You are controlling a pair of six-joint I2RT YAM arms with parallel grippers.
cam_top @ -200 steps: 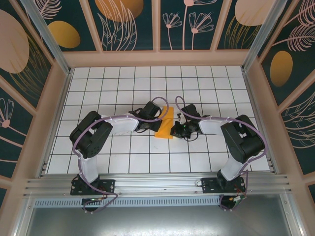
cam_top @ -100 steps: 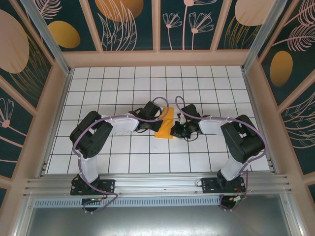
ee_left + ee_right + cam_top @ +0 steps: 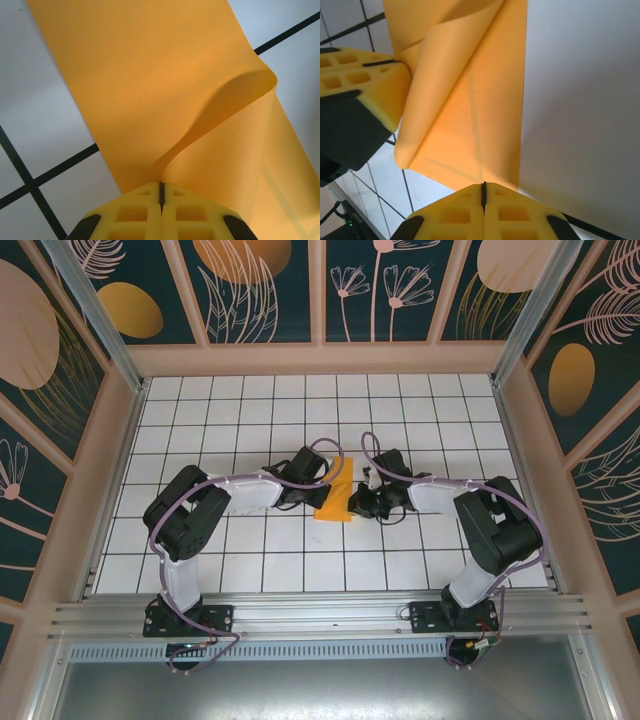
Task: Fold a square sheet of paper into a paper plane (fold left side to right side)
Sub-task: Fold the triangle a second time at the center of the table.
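One pinch holds the square sheet of paper [image 3: 165, 90] over the white tiled surface [image 3: 250, 560]. The left tool [image 3: 161, 187] and right tool [image 3: 483, 187] are each pressed together, but only the left grips it, and one flap curls.

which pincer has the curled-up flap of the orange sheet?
The left pincer: the lifted flap of the orange sheet runs into its closed tips. The right pincer, also closed, sits at the sheet's flat edge.
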